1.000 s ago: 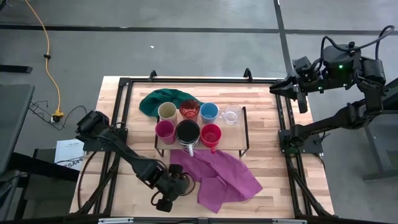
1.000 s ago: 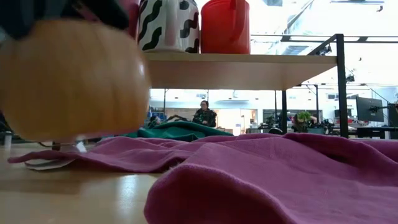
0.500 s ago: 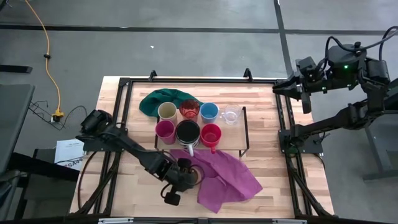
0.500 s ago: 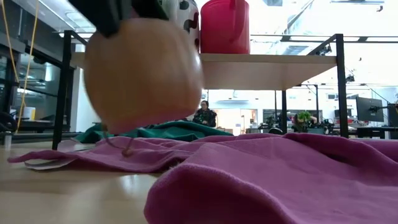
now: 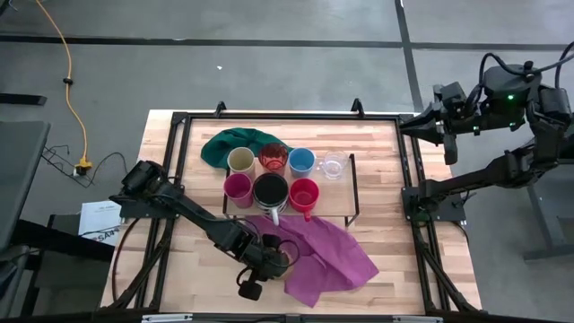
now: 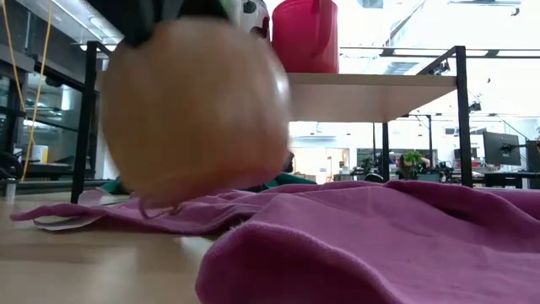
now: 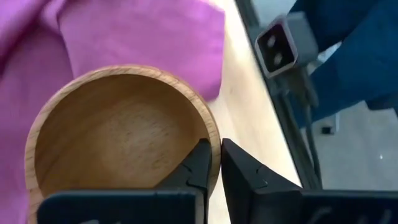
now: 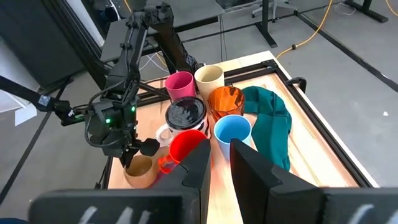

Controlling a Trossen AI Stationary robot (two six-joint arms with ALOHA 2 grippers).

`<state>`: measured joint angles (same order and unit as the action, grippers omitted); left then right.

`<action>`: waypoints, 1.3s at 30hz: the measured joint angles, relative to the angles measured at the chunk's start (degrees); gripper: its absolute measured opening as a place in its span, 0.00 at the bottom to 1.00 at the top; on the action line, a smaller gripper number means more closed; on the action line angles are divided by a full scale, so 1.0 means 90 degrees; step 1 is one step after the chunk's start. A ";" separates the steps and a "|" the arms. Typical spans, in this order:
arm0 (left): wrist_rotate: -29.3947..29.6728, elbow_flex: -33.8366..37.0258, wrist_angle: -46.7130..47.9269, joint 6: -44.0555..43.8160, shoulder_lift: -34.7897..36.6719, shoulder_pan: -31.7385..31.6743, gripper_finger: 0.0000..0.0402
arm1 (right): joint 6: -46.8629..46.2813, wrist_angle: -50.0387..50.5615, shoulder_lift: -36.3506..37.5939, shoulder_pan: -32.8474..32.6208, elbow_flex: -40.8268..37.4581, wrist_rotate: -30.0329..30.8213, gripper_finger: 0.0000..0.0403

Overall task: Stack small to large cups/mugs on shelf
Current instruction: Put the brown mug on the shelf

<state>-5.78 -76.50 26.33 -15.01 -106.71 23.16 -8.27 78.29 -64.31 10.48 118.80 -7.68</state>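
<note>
No brand or legible writing on the cups. Left gripper [image 7: 214, 163] low over the purple cloth [image 5: 323, 256] at the counter's [image 5: 386, 161] front, fingers [image 7: 198, 167] pinching the tan wooden cup's [image 7: 118, 134] rim (one inside, one outside). Seven other cups on the shelf [image 5: 336, 205]. Right gripper [image 8: 221, 163] off the counter's far right corner, fingers slightly parted, holding nothing.

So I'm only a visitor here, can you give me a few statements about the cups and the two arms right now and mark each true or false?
1. The left gripper pinches the rim of the wooden cup. True.
2. The wooden cup stands on the shelf. False: it is held over the purple cloth.
3. Seven cups are on the shelf. True.
4. The right gripper holds the blue cup. False: it holds nothing, off beside the table.
</note>
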 joint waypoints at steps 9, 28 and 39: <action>0.0095 0.0006 -0.0132 0.0009 -0.0054 -0.0002 0.07 | 0.0026 0.0035 -0.0002 -0.0002 0.0000 0.0000 0.13; -0.0124 0.0006 -0.0290 -0.0001 -0.0051 -0.0002 0.12 | -0.0027 0.0042 -0.0007 0.0000 0.0000 0.0000 0.13; -0.0019 0.0006 -0.0258 -0.0014 -0.0049 0.0012 0.27 | -0.0076 0.0043 0.0011 -0.0002 -0.0002 0.0000 0.13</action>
<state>-5.96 -76.44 24.01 -15.13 -107.15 23.27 -8.95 78.67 -64.22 10.46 118.78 -7.68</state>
